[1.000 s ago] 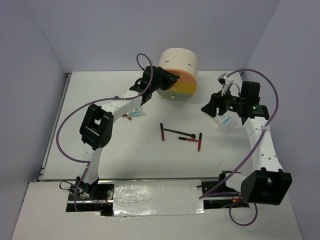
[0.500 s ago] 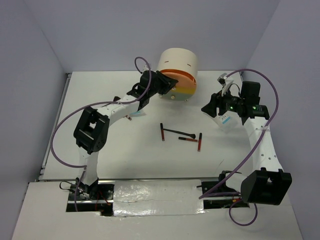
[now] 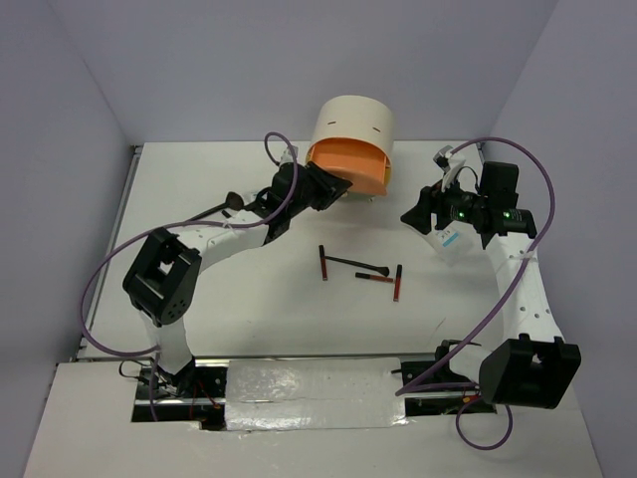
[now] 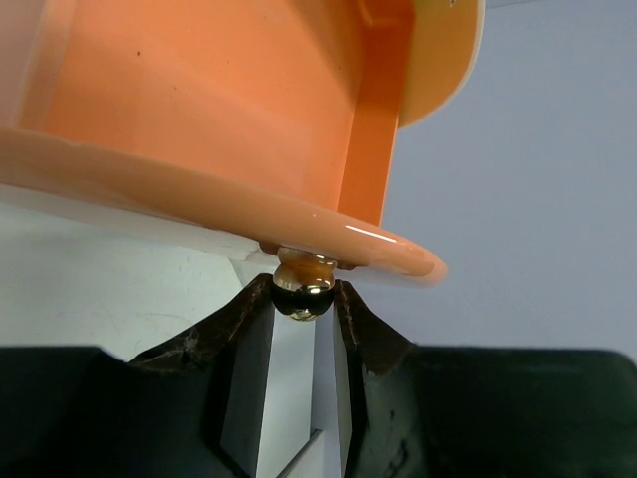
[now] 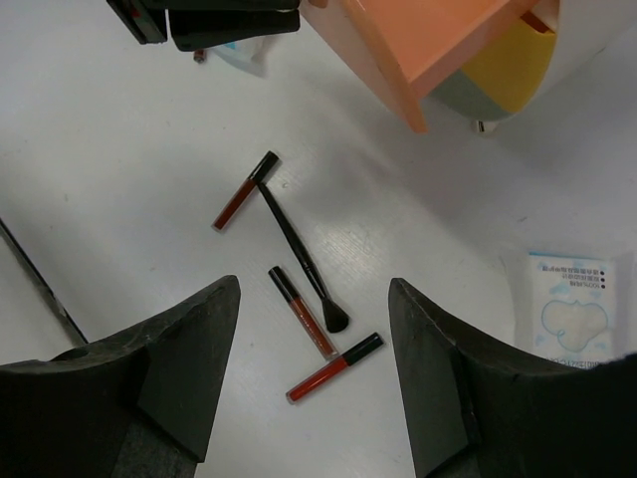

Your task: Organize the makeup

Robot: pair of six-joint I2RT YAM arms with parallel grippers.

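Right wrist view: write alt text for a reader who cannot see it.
The open right gripper hovers over a white table where three dark-red sticks and a black brush lie scattered. An orange drawer juts out at the top; a white-and-blue packet lies at right.

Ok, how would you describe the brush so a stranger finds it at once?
Start at the cream cylinder at the back; in front of it lies a cluster of thin items. The brush is the only all-black one, longer than the red sticks, with a bushy tip.

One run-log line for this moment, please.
left end effector: shut on drawer knob | orange drawer: open | right end effector: open, empty | sticks, brush, packet: loose on table
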